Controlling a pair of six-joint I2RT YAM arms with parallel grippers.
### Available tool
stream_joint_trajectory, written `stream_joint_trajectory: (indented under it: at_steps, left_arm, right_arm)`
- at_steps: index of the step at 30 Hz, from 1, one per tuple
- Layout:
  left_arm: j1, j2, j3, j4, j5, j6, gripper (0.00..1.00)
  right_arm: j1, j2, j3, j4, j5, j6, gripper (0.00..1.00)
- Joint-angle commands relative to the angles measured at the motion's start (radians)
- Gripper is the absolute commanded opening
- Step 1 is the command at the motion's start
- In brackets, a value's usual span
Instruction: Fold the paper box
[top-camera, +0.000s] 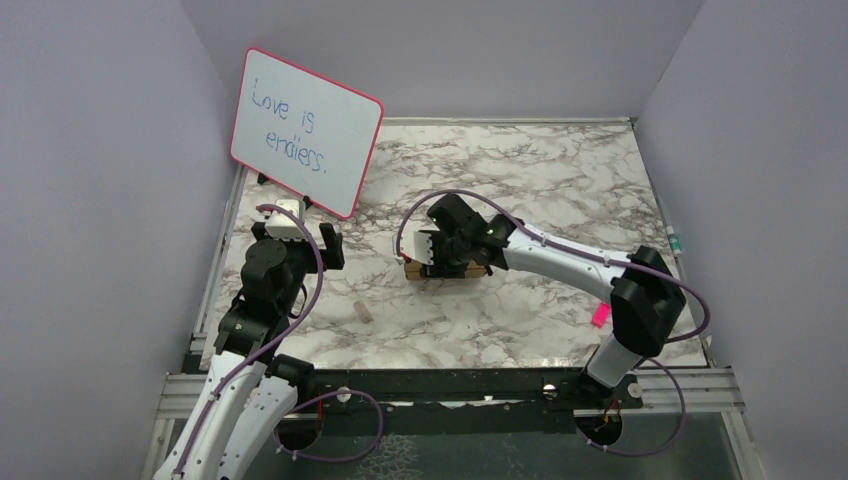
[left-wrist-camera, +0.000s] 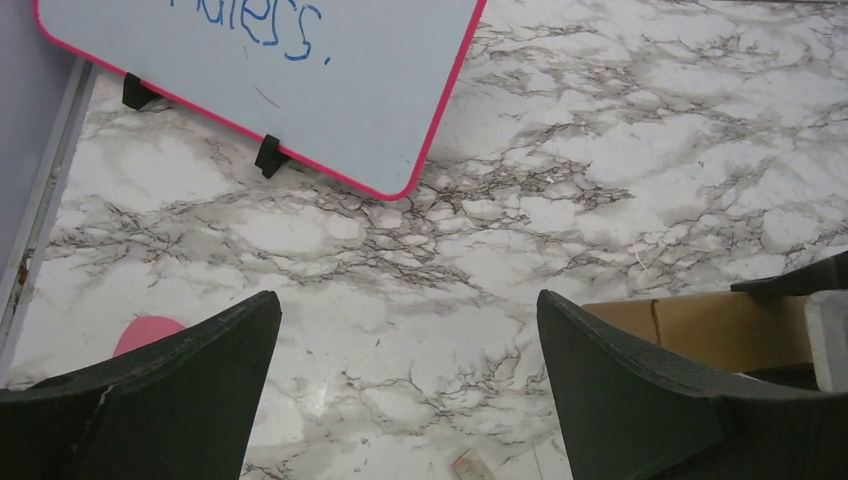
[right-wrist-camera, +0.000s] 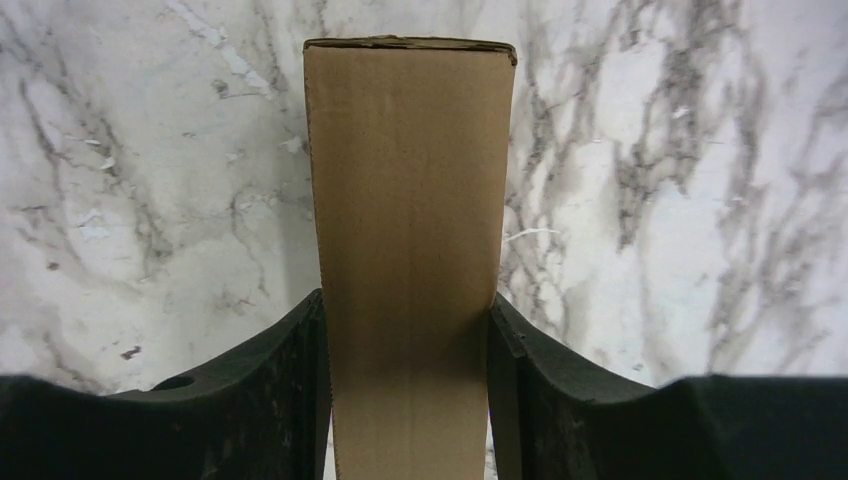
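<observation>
The paper box (top-camera: 447, 270) is a small brown cardboard box lying on the marble table near its middle. My right gripper (top-camera: 438, 250) reaches down over it. In the right wrist view the box (right-wrist-camera: 410, 200) runs lengthwise between both black fingers (right-wrist-camera: 290, 380), which press on its two long sides, so the right gripper (right-wrist-camera: 408, 305) is shut on it. My left gripper (top-camera: 296, 240) hangs over the table's left part, apart from the box. Its jaws stand wide open with nothing between them (left-wrist-camera: 408, 300). One end of the box (left-wrist-camera: 700, 325) shows at the right edge of the left wrist view.
A pink-framed whiteboard (top-camera: 305, 130) stands tilted at the back left, close ahead of the left gripper (left-wrist-camera: 300, 70). A small tan scrap (top-camera: 365, 311) lies near the left arm. A pink marker-like object (top-camera: 600, 317) lies by the right arm. Grey walls enclose the table.
</observation>
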Motion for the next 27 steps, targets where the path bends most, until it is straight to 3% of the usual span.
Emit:
stream_joint_trajectory:
  at_steps: [1,12,16,21,27]
  left_arm:
    - [0.001,-0.008,-0.003,-0.001,-0.029,0.005,0.99]
    - [0.002,-0.016,-0.006,0.0,-0.051,0.004,0.99]
    - [0.002,-0.016,-0.006,0.0,-0.052,0.001,0.99]
    - [0.002,-0.013,-0.008,0.003,-0.042,0.003,0.99]
    - [0.002,-0.012,-0.009,0.003,-0.032,0.004,0.99]
  right_arm:
    - [0.03,-0.095,-0.103,0.253,0.198,-0.1,0.35]
    - [0.058,-0.051,-0.35,0.836,0.417,-0.302,0.35]
    - [0.089,-0.039,-0.39,0.84,0.419,-0.272,0.39]
    - [0.12,-0.041,-0.435,0.822,0.42,-0.212,0.55]
    - [0.139,-0.056,-0.421,0.665,0.404,-0.148,0.75]
